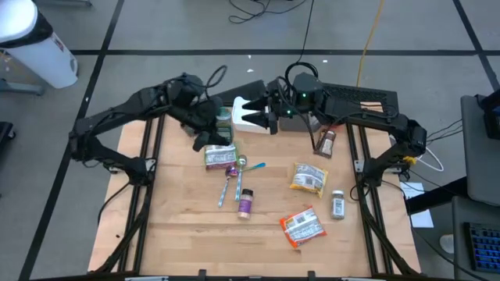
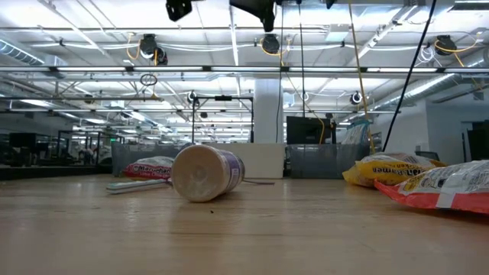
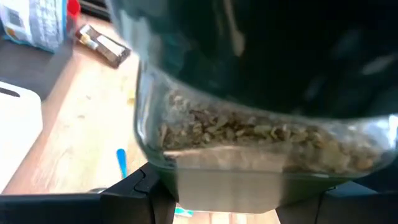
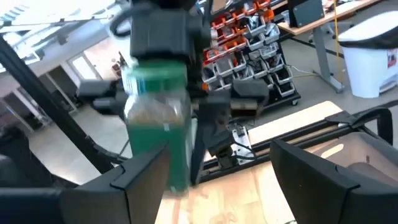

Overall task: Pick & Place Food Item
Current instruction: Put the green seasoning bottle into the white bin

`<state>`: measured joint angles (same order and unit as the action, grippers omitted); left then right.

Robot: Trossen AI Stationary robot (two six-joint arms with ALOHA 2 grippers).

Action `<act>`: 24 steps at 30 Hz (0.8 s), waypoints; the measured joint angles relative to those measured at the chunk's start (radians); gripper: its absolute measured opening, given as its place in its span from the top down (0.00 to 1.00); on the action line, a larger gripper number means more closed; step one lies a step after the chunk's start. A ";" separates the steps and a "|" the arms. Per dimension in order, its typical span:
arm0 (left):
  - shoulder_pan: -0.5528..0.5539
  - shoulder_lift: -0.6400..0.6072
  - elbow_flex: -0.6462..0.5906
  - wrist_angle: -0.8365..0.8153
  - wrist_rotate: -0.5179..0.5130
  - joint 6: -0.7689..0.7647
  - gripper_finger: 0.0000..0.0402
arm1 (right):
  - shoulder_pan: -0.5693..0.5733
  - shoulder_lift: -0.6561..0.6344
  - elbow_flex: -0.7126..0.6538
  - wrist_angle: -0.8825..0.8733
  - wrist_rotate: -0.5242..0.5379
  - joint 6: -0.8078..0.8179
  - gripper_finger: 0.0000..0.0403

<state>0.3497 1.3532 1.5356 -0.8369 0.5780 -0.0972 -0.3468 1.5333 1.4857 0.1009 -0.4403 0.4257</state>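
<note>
A clear jar with a green lid, part full of pale grains, hangs in the air over the table's far middle, with my left gripper shut on it. My right gripper faces it from the right, level and open. The jar stands just ahead of one of its fingers; whether they touch, I cannot tell. In the high view the jar shows between the two arms. My left gripper pinches the jar between its two fingers, which lie on either side of the glass wall. In the right wrist view the gripper sits over the jar's lid end. The jar is lifted clear of the table.
On the table lie a green-white packet, two spoons, a purple bottle on its side, a yellow bag, an orange bag, a small spice jar and a brown-wrapped bar. A white bin stands at the far edge.
</note>
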 joint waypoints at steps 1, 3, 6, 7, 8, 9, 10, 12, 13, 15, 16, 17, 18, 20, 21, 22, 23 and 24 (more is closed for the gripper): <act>0.005 0.012 0.000 0.000 0.001 0.008 0.49 | -0.005 0.000 0.000 0.000 -0.003 0.012 0.33; 0.014 0.037 0.000 0.001 0.001 0.023 0.49 | -0.015 0.000 0.000 0.000 -0.007 0.035 0.33; 0.026 0.073 0.000 0.008 -0.003 0.033 0.49 | -0.026 0.000 0.000 0.000 -0.009 0.040 0.33; 0.030 0.085 0.000 0.016 -0.003 0.032 0.49 | -0.028 0.000 0.000 0.003 -0.015 0.047 0.33; 0.034 0.094 0.000 0.028 -0.003 0.031 0.49 | -0.033 0.000 0.000 0.006 -0.035 0.060 0.33; 0.037 0.103 0.000 0.040 -0.003 0.028 0.49 | -0.036 0.000 0.000 0.008 -0.058 0.077 0.33; 0.039 0.110 0.000 0.054 -0.003 0.028 0.49 | -0.040 0.000 0.000 0.008 -0.080 0.088 0.33; 0.046 0.117 0.000 0.081 -0.003 0.025 0.49 | -0.040 -0.001 0.000 -0.001 -0.090 0.089 0.33; 0.050 0.118 0.000 0.092 -0.003 0.025 0.49 | -0.040 -0.001 0.000 -0.004 -0.088 0.086 0.33; 0.057 0.115 0.000 0.117 -0.004 0.024 0.49 | -0.041 0.000 0.000 -0.002 -0.085 0.081 0.33; 0.062 0.115 0.000 0.125 -0.004 0.016 0.49 | -0.042 0.000 0.000 0.002 -0.083 0.077 0.33; 0.067 0.115 0.000 0.127 -0.003 0.013 0.49 | -0.043 0.000 0.000 0.007 -0.079 0.070 0.33; 0.073 0.115 0.000 0.128 0.000 0.009 0.49 | -0.043 -0.001 0.000 0.009 -0.073 0.062 0.33; 0.083 0.116 0.000 0.133 0.022 0.005 0.49 | -0.043 -0.001 0.000 0.011 -0.054 0.046 0.33; 0.086 0.116 0.000 0.133 0.028 0.001 0.49 | -0.043 -0.001 0.000 0.014 -0.054 0.037 0.33; 0.088 0.115 0.000 0.133 0.030 -0.001 0.49 | -0.043 0.000 0.000 0.017 -0.054 0.034 0.33; 0.088 0.115 0.000 0.133 0.031 -0.001 0.49 | -0.043 0.000 0.000 0.021 -0.054 0.033 0.33; 0.088 0.115 0.000 0.133 0.032 -0.001 0.49 | -0.043 0.000 0.000 0.023 -0.052 0.032 0.33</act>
<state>0.4380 1.4685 1.5360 -0.7036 0.6096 -0.0983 -0.3897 1.5330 1.4857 0.1238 -0.4928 0.4576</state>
